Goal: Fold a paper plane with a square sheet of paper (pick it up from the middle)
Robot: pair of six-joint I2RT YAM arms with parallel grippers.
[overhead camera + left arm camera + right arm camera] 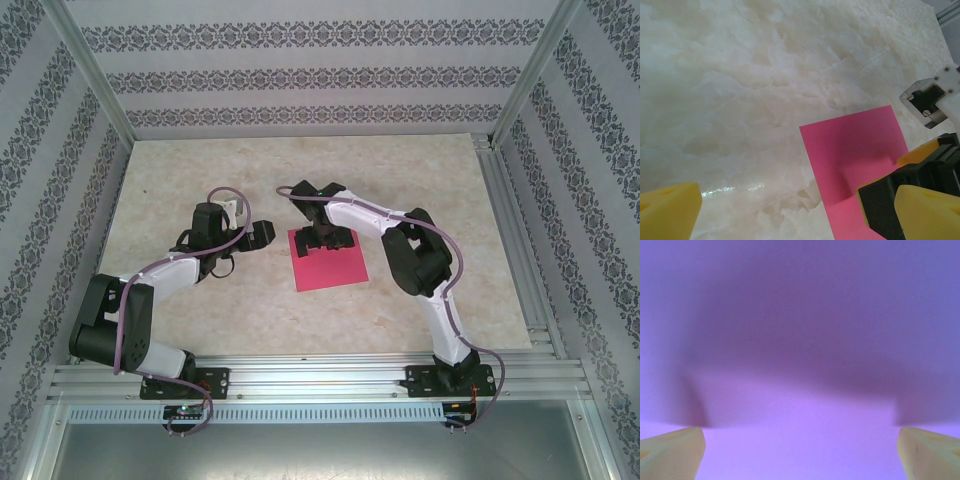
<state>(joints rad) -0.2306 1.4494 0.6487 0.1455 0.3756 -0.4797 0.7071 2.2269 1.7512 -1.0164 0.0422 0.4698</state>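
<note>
Right gripper (327, 240), fingers (675, 450) apart, meets the sheet of paper (335, 268).

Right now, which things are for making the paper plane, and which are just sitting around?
For the job:
- sheet of paper, lying flat
- right tool, open, over the sheet
- left tool, open, just left of the sheet

Just there:
- table
- patterned walls
- metal rail at the near edge
</note>
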